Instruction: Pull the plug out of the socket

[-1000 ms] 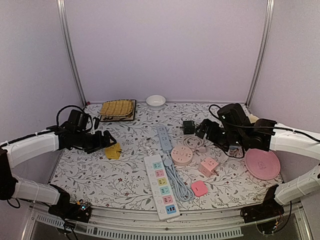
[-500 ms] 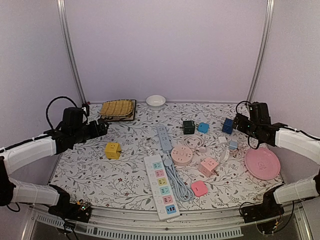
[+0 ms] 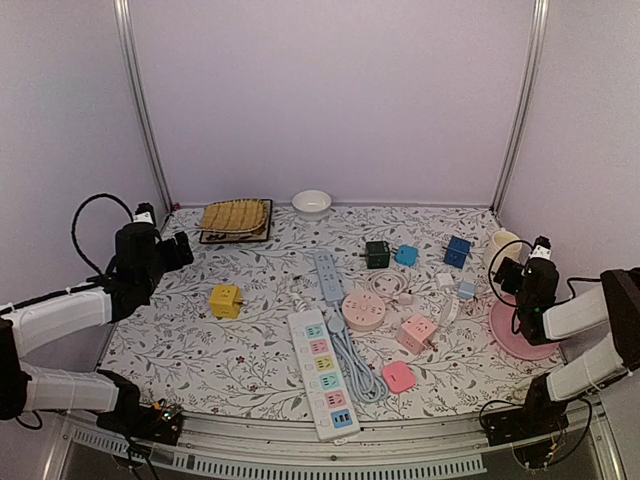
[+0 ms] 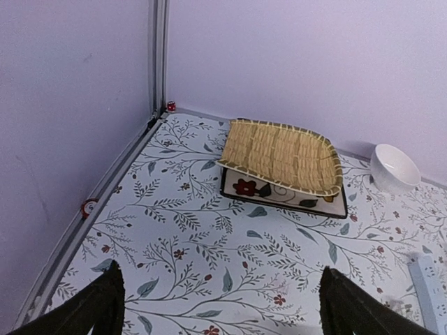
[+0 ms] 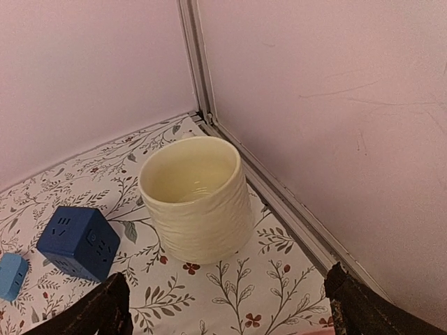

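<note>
A round pink socket lies at mid-table with a white cable and plug coiled beside it. A pink cube socket sits to its right with a white plug next to it; I cannot tell whether either plug is seated. A yellow cube socket stands alone on the left. My left gripper is open and empty above bare tablecloth at the far left. My right gripper is open and empty at the far right, near a cream cup.
A long white power strip and a grey-blue strip lie mid-table. Dark green, light blue and blue cubes stand at the back right. A pink plate, a woven basket tray and a white bowl sit by the edges.
Both arms have drawn back from the middle of the table to the sides. The left gripper moved away from the yellow cube; the right arm cleared the cubes it was covering.
</note>
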`<state>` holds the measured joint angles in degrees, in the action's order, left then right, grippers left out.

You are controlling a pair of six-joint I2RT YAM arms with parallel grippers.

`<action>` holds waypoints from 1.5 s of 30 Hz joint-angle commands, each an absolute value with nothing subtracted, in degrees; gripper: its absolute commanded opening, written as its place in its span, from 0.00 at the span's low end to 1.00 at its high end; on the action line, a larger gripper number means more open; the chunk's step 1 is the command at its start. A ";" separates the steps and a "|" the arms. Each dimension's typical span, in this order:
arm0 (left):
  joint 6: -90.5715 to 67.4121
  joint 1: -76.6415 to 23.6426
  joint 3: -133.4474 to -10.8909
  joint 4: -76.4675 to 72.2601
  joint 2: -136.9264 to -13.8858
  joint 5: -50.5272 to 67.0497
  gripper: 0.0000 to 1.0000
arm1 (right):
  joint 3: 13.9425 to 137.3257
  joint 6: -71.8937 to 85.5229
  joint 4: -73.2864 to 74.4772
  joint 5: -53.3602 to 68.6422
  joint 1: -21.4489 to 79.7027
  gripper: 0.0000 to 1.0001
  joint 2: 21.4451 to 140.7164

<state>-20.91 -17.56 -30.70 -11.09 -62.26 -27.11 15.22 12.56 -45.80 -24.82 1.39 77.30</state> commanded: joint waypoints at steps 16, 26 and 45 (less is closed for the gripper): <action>-1.20 -11.73 -14.86 -53.30 -73.08 -31.13 0.97 | 12.70 -1.32 -75.67 -6.86 1.33 0.99 87.74; -0.14 -5.61 -15.48 -58.32 -77.41 -16.73 0.97 | 12.97 -1.30 -75.50 -6.68 1.34 0.99 87.76; 0.91 -2.06 -13.59 -75.45 -88.97 -12.35 0.97 | 13.22 -1.23 -74.99 -6.13 1.12 0.99 87.92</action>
<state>0.54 -2.61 -13.15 -71.09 -88.82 -12.10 12.03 -1.08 -73.65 -6.87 1.43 87.20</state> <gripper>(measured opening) 0.971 0.988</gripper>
